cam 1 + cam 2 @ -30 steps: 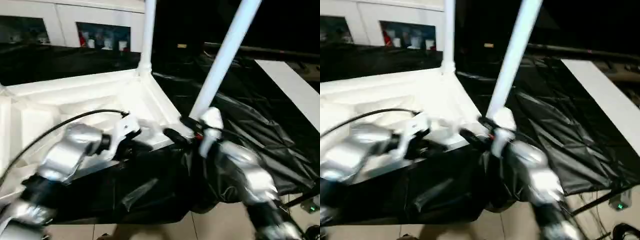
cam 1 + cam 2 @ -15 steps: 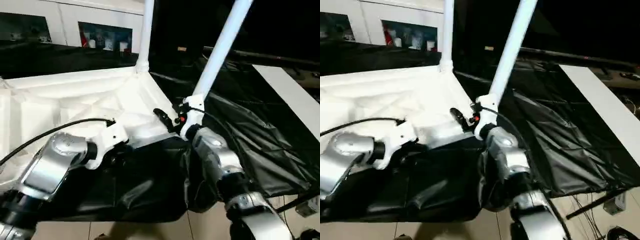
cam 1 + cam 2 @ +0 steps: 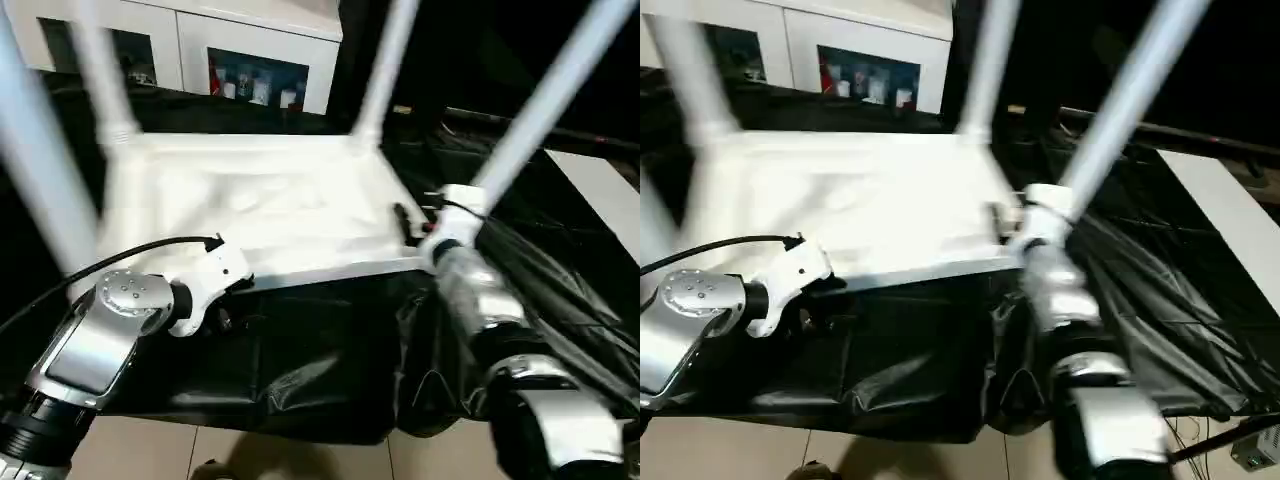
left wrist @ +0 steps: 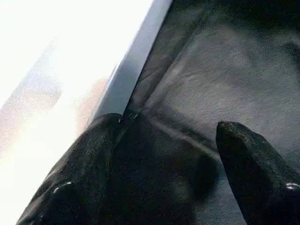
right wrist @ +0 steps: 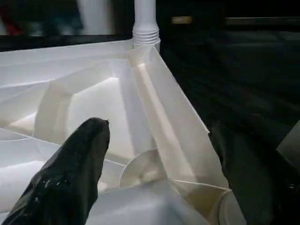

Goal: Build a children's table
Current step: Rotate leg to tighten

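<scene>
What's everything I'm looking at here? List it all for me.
children's table: one, white, upside down on the work table, four legs pointing up.
legs: four, white to pale blue, at the corners.
work table sheet: one, black, crumpled, under the children's table.
cabinet: one, white, glass doors, behind.
floor: pale tiles, below.
left tool: black fingers apart, at the tabletop's near edge.
right tool: black fingers apart, over a near corner socket.

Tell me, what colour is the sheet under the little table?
Black. The sheet under the children's table shows best in the left eye view.
</scene>
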